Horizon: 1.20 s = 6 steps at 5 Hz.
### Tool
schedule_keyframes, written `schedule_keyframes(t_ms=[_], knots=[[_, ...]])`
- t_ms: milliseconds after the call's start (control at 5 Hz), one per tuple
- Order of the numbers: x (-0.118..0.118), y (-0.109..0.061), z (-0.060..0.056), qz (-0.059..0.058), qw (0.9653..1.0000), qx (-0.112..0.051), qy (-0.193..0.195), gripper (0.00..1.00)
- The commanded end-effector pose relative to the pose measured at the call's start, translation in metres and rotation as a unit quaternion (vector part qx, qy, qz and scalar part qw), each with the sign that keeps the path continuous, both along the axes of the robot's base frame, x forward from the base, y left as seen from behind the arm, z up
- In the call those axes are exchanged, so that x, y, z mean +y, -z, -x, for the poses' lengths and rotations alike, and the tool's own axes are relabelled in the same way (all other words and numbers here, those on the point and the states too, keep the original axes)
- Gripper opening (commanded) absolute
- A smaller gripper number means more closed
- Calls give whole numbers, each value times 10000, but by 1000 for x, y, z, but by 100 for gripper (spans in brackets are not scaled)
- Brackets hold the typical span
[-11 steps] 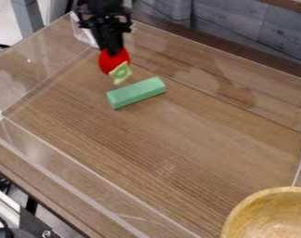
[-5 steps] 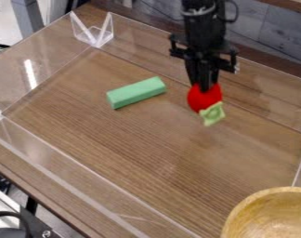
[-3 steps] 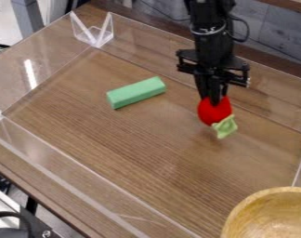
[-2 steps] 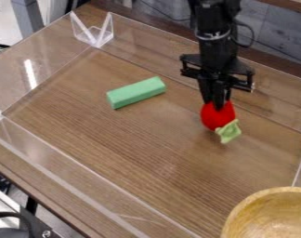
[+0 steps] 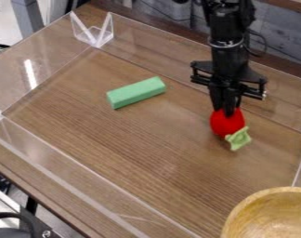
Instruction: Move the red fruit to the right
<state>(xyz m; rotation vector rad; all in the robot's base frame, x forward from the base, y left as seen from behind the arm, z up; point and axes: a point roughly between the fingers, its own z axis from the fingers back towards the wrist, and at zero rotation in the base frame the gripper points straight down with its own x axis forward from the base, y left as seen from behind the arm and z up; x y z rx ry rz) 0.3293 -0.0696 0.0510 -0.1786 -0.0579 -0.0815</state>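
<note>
The red fruit (image 5: 225,122) is a small red toy with a pale green leafy cap (image 5: 239,140) pointing down and to the right. It sits low over the wooden tray floor at the right side. My gripper (image 5: 228,108) points almost straight down and is shut on the top of the red fruit. I cannot tell whether the fruit touches the wood.
A light green rectangular block (image 5: 136,92) lies left of centre on the wood. Clear plastic walls (image 5: 29,79) ring the tray. A tan bowl (image 5: 272,216) sits at the bottom right corner, outside the tray.
My gripper has carried the red fruit from beside the green block across to the right side, and over the last second further right and lower toward the wood.
</note>
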Motion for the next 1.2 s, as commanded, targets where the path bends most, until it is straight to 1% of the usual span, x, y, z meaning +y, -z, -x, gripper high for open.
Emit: schedule_keyframes(t_ms=[0, 400, 800, 1000], knots=[[-8, -16, -10, 2, 9997, -240, 35, 0], [9, -35, -14, -27, 9988, -201, 449, 0], [-12, -44, -19, -51, 9984, -104, 561, 0], [3, -56, -15, -3, 9979, -243, 597, 0]])
